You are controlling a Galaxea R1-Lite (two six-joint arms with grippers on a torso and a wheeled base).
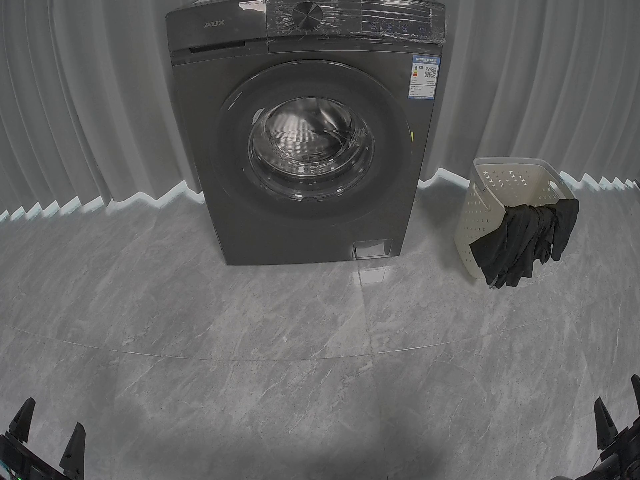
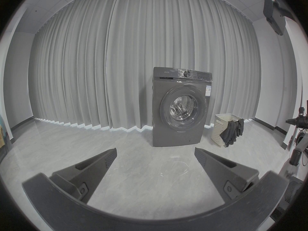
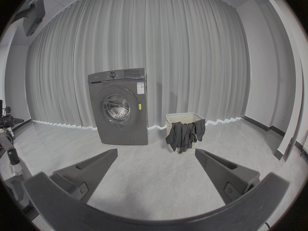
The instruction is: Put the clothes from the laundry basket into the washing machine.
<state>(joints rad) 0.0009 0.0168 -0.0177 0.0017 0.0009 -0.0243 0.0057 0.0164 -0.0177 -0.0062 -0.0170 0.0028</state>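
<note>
A dark grey front-loading washing machine stands against the curtain with its round door closed. To its right sits a white perforated laundry basket with black clothes draped over its front rim. The washing machine and laundry basket lie far ahead in the left wrist view, as do the washing machine, laundry basket and clothes in the right wrist view. My left gripper is open at the lower left, my right gripper open at the lower right, both empty.
Grey marble-look floor stretches wide between me and the machine. A pleated grey curtain covers the back wall. My other arm shows at the side of each wrist view.
</note>
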